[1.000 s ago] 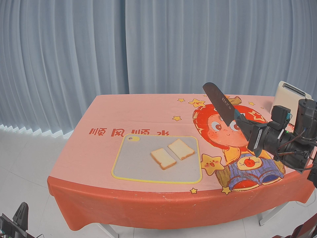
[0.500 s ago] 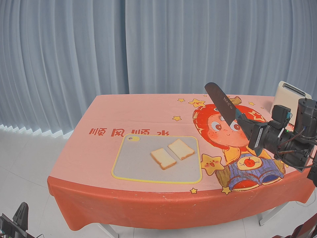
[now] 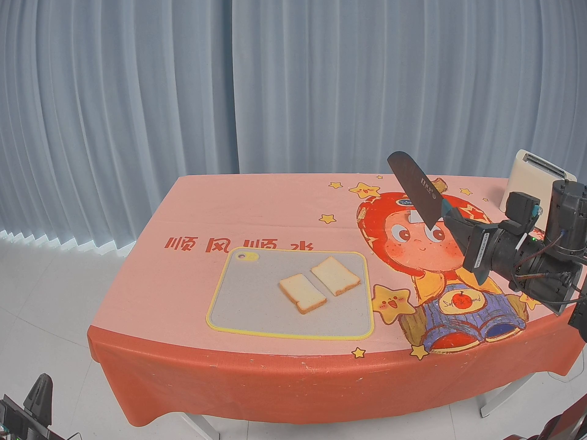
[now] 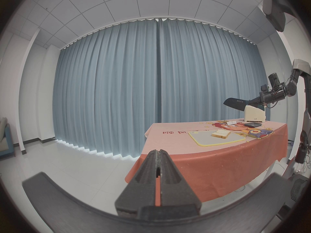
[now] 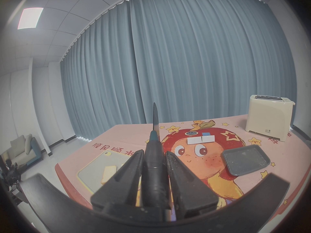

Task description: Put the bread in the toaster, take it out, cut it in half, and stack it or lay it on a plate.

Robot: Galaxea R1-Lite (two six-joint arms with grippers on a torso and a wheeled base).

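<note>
Two bread halves (image 3: 302,293) (image 3: 335,275) lie side by side on the grey, yellow-rimmed cutting board (image 3: 244,300). My right gripper (image 3: 455,221) is shut on the handle of a dark knife (image 3: 417,187), held in the air over the table's right side with the blade pointing up and left, well right of the board. In the right wrist view the knife (image 5: 155,123) sticks out between the fingers (image 5: 128,178). The cream toaster (image 3: 535,181) stands at the far right. My left gripper (image 4: 157,178) is shut and empty, low beside the table.
A dark grey tray (image 5: 245,159) lies on the cloth between the toaster (image 5: 270,117) and the cartoon face. Small white blocks (image 5: 201,139) sit on the face's forehead. The pink tablecloth (image 3: 244,215) is bare left of and behind the board.
My right gripper has carried the knife a little to the right, away from the cutting board. The bread halves and the left arm have not moved.
</note>
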